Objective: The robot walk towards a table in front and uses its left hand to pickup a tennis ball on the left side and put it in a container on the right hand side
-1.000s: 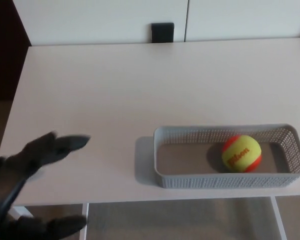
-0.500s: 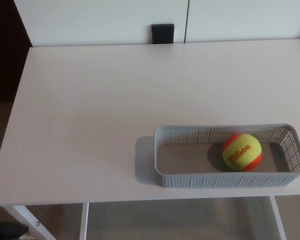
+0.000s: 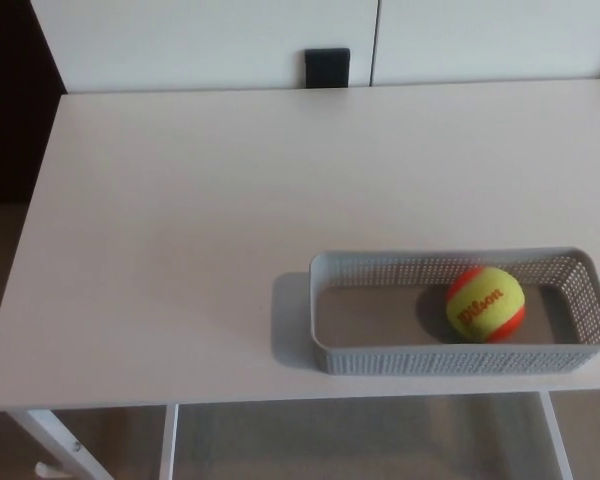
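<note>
In the head view, the tennis ball (image 3: 485, 304) sits inside the grey container (image 3: 450, 361), toward its right end, near the table's (image 3: 180, 200) front right corner. Neither the left hand nor the right hand shows, so you cannot tell their grip. Judge the drop done; bring no arm near the container's rim.

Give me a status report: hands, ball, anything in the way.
Out of view: left hand, right hand. Ball resting inside the basket, on the right of the table. Nothing in the way.
</note>
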Motion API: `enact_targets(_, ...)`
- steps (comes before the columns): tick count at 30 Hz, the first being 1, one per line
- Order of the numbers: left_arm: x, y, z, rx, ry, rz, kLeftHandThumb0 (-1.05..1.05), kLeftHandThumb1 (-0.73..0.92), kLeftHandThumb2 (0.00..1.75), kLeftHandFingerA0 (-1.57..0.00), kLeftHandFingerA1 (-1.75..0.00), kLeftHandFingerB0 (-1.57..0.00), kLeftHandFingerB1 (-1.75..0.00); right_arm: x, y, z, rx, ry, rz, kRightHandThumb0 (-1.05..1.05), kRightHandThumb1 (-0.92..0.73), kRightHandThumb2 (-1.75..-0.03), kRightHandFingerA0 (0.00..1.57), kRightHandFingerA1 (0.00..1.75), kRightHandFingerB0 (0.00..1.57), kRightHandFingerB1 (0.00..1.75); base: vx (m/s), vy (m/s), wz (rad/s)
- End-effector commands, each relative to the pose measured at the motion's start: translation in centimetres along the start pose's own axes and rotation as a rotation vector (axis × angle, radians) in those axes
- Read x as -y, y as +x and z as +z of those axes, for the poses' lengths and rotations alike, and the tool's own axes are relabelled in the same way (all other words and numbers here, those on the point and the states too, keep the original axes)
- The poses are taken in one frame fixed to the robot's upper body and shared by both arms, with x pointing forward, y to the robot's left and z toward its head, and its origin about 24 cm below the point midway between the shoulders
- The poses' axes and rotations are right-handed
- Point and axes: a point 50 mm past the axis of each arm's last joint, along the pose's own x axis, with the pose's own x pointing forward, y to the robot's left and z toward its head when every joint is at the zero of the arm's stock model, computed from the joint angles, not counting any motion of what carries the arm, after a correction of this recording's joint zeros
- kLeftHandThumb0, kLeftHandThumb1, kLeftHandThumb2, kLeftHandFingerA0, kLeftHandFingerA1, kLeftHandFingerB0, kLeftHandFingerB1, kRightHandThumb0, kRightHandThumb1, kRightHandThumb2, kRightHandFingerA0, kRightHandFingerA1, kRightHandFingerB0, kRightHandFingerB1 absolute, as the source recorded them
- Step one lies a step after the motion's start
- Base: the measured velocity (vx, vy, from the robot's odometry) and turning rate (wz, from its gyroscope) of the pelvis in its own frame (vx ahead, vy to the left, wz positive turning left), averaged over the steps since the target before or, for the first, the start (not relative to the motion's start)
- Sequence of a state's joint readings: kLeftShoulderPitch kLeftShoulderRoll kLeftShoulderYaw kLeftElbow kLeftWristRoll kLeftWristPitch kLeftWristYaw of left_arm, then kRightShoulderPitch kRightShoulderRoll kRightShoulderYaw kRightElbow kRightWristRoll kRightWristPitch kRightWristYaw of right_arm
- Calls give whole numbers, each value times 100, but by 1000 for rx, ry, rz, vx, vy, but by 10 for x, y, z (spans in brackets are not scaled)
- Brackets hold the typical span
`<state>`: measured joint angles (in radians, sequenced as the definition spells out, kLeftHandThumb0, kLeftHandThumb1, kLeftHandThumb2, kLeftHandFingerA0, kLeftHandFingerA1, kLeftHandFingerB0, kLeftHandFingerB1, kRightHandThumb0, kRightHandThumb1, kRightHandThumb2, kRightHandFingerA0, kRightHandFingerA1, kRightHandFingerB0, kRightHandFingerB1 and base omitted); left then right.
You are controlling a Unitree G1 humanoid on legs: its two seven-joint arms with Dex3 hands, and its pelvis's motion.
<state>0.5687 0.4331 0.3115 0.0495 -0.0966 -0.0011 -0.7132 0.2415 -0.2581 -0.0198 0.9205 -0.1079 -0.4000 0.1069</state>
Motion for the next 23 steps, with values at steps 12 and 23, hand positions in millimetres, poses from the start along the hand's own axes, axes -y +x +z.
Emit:
enact_targets(12, 0, 39, -67, -184, -147, 267, -29, 42, 58, -29, -49, -25, -41, 15, -1, 3, 40, 65, -42, -35, -63, -58, 47, 50, 33, 37, 0, 0, 0)
enact_targets(23, -1, 31, -69, -173, 9, 265, -35, 41, 60, -34, -51, -27, -42, 13, -2, 3, 40, 6, -24, -32, -63, -58, 44, 48, 34, 37, 0, 0, 0)
